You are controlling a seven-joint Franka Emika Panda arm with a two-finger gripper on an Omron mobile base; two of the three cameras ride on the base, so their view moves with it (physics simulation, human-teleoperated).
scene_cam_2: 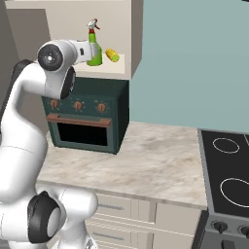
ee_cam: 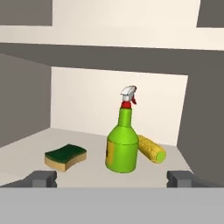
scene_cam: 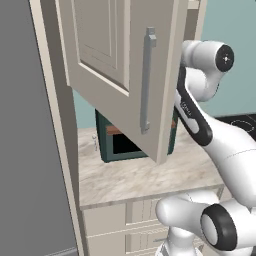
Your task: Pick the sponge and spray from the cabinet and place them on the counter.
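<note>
On the cabinet [scene_cam_2: 73,14] shelf stand three things: one spray [ee_cam: 122,142], one sponge [ee_cam: 65,156] and one corn cob [ee_cam: 151,148]. The spray is upright in the middle, the sponge lies apart from it on one side, and the cob lies just behind it on the other. The pincer [ee_cam: 111,178] is wide open and empty, short of the spray. The cabinet door [scene_cam: 125,65] hangs open. Below, one dark green oven [scene_cam_2: 87,116] sits on the tabletop [scene_cam_2: 155,160], beside a cooktop [scene_cam_2: 226,170].

In the hand view, the spray [ee_cam: 122,144] stands on the cabinet [ee_cam: 87,173] shelf, sponge [ee_cam: 65,156] left of it, corn cob [ee_cam: 152,148] to its right. The oven [scene_cam_2: 87,116] sits on the counter [scene_cam_2: 146,160] beneath.
</note>
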